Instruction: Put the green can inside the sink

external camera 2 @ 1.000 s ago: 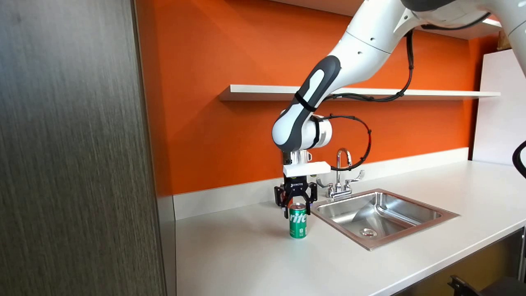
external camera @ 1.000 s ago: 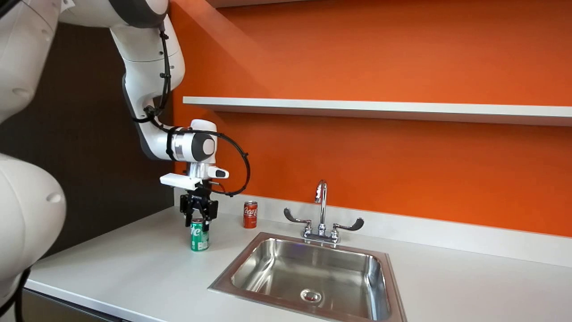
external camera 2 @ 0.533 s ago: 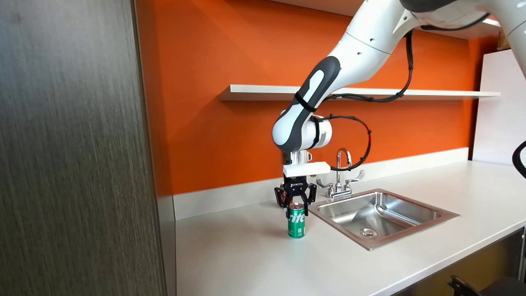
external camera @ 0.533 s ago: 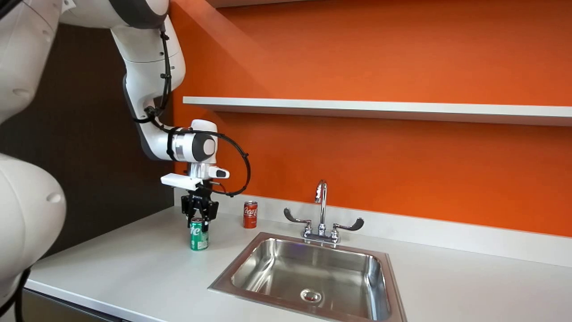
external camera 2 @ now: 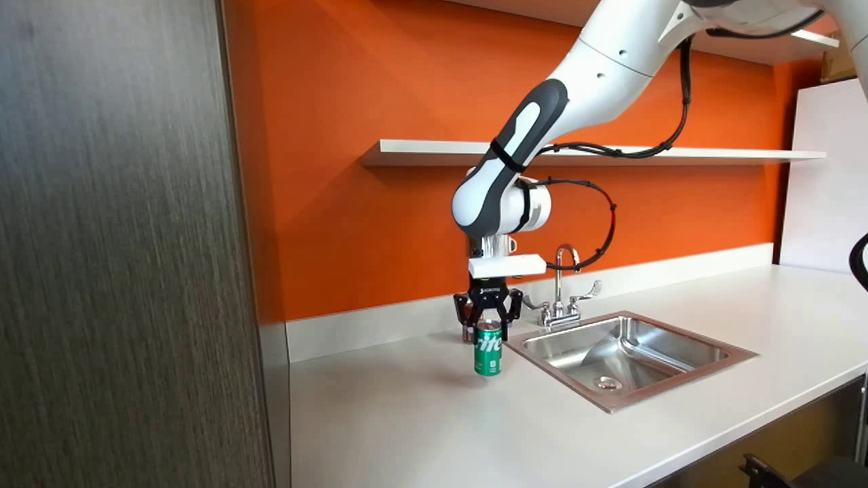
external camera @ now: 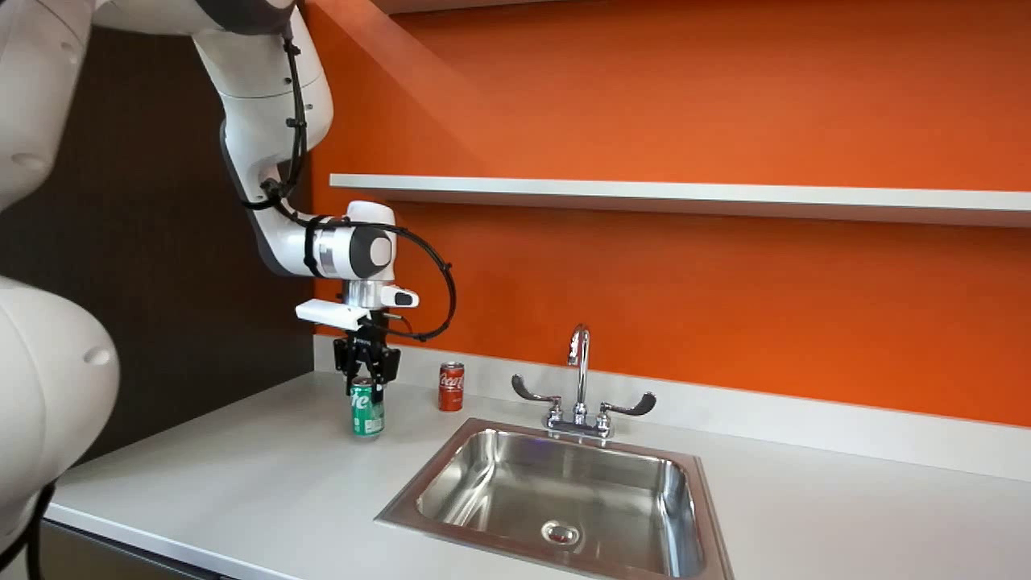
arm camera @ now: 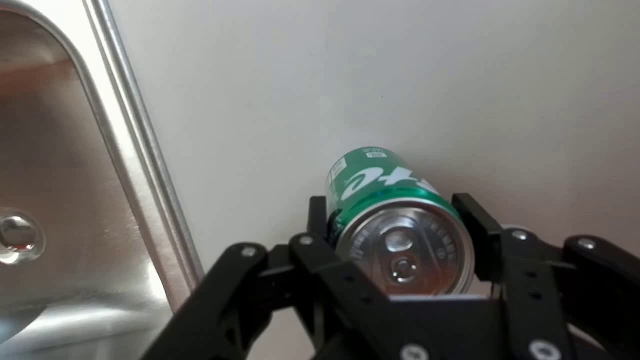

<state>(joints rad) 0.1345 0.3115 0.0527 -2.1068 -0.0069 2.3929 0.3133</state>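
- Two black fingers [arm camera: 480,230] of the gripper [arm camera: 392,215] clasped the green can [arm camera: 395,222] near its silvery top, one at nine o'clock and one at three in the wrist view.
- In both exterior views the green can hung roughly upright, its base just above the pale counter [external camera 2: 380,420].
- The sink [external camera: 564,491] lay beside the green can but apart from it: at four o'clock in an exterior view, and at nine o'clock in the wrist view, where part of its steel rim showed.
- A round drain [external camera: 561,532] sat in the sink's floor.
- A chrome faucet [external camera: 581,387], with a lever on each side, rose behind the sink at twelve o'clock in an exterior view.
- A red can [external camera: 451,387] stood upright on the counter, between two and three o'clock from the green can in an exterior view.
- A white shelf [external camera: 685,193] crossed the orange wall [external camera: 725,306] at twelve o'clock from the faucet.
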